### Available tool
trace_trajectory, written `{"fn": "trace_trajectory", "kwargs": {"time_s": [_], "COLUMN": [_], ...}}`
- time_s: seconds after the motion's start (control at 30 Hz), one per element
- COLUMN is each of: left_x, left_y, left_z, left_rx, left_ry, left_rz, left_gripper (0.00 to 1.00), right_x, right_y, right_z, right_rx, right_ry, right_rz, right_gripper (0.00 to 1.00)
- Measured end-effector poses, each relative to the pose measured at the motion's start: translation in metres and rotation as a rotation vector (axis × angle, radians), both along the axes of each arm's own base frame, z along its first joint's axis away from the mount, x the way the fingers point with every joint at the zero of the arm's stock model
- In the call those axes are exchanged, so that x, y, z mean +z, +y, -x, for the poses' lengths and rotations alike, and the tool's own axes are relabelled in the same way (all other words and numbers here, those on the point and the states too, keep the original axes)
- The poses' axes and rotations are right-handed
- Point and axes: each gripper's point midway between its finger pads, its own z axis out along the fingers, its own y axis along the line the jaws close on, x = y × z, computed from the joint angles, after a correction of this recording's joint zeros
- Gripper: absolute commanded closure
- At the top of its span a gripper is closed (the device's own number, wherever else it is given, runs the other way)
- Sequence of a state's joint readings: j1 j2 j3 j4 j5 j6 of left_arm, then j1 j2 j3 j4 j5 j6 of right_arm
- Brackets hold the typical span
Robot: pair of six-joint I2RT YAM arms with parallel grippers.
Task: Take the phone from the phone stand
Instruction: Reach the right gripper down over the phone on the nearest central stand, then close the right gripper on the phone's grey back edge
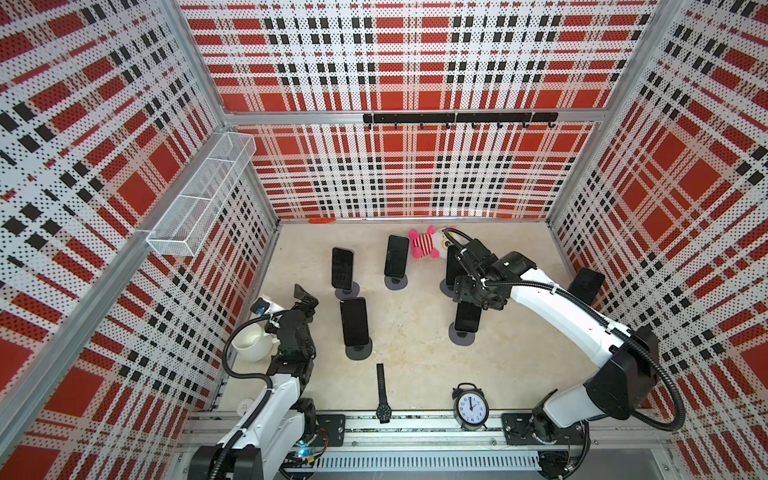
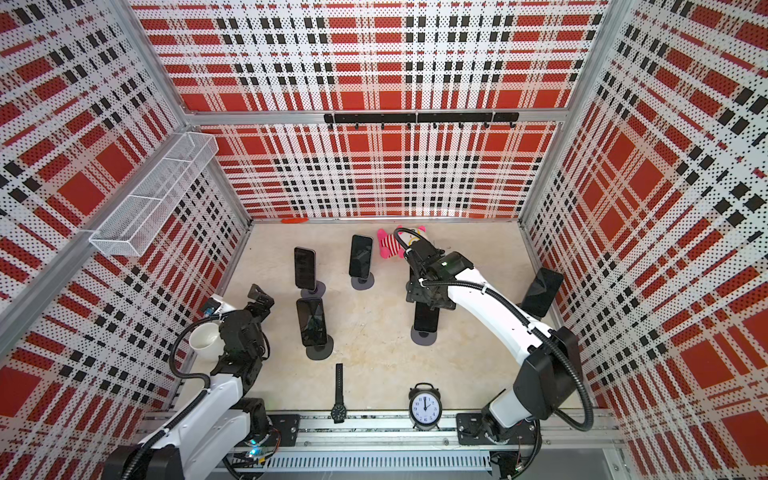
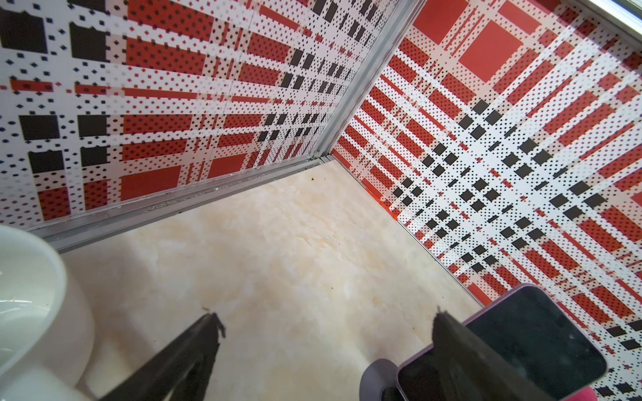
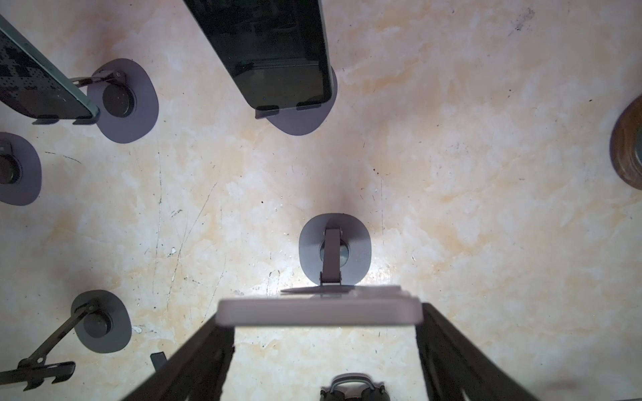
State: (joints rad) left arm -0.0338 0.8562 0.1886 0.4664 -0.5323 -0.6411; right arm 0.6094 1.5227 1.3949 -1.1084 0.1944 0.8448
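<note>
Plaid room: red/white/black perforated panels on 3 sides, alu posts at the corners. Back wall carries a black hook rail (image 1: 459,118); left wall has a white wire basket (image 1: 199,195). Tabletop (image 1: 415,365) is pale beige, marble-look, w/ thin scratches & dark specks showing in the right wrist view. Clock dirs = top views, 12 at back wall, read from table centre.

Task phone (image 1: 468,319) sits at 3, close to centre, leaning in its grey phone stand (image 4: 335,243), lower end down by the round base. Right gripper (image 4: 324,320) is over the phone's top end. Its wrist view shows one finger against each side of the upper edge, but it's not clamped on the phone yet, jaws wide. Left gripper (image 3: 326,321) is at 9, spread apart, nothing btwn the fingers, bare tabletop beyond.

Others on stands:
- near-left phone (image 1: 354,328) at 9
- far-left phone (image 1: 341,268) at 10–11
- back phone (image 1: 396,255) at 12
- wall-side phone (image 1: 586,286) at 3, hard by the right wall

Misc:
- white cup (image 1: 251,341) at 9 by the left wall, just beside the left arm
- pink striped plush toy (image 1: 424,244) at 12, near the back wall
- wristwatch (image 1: 382,395) at 6, laid straight
- alarm clock (image 1: 471,407) at 5, upright at the front edge
</note>
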Motion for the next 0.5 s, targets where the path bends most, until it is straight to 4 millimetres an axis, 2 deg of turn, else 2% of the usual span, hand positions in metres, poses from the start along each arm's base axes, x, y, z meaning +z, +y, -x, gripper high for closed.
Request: {"fn": "trace_trajectory", "kwargs": {"time_s": [0.2,0.5], "left_x": [-0.0044,-0.0089], "left_y": [0.0002,0.0028], "left_z": [0.0013,0.0048], "left_rx": [0.001,0.021], "left_ry": [0.013,0.031], "left_rz": [0.004,0.011], "left_gripper": [0.02,0.02], "right_x": [-0.0077,-0.0080], "right_y": [0.0018,0.0010], "right_z": [-0.0029,-0.0035], "right_rx": [0.005,0.004], "right_ry": [0.014,0.013], "right_rz": [0.013,0.020], "right_gripper": [0.19,0.27]}}
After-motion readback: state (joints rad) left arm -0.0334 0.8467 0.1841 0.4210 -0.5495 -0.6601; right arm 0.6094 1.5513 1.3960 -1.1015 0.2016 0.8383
